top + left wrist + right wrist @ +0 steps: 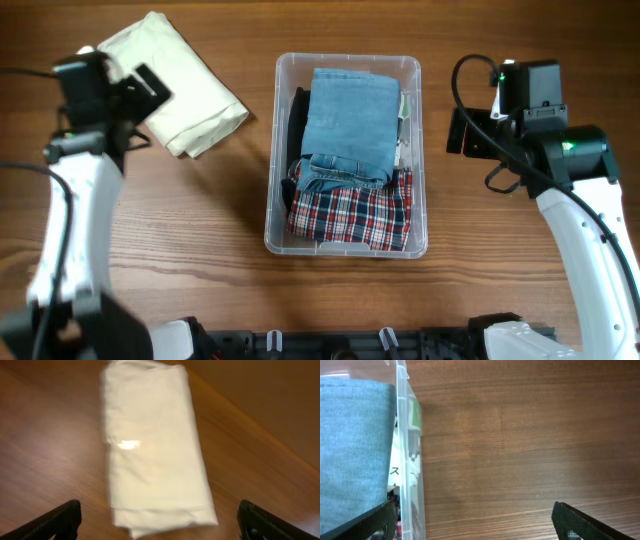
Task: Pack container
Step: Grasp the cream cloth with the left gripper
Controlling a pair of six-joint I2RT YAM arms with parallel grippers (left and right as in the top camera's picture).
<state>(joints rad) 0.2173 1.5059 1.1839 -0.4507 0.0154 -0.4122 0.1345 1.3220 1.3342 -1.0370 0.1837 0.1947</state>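
The clear plastic container (275,150) stands mid-table. It holds folded blue jeans (350,120), a red plaid garment (352,212) and a dark garment (297,125). A folded cream garment (185,85) lies on the table at the far left; it fills the left wrist view (152,445). My left gripper (159,522) is open and empty, its fingers high above the cream garment. My right gripper (475,522) is open and empty beside the container's right wall (410,450), with the jeans (352,445) showing behind it.
The wooden table (200,230) stretches around the container. The right arm's black cable (470,90) loops just right of the container. Arm bases stand at the front edge.
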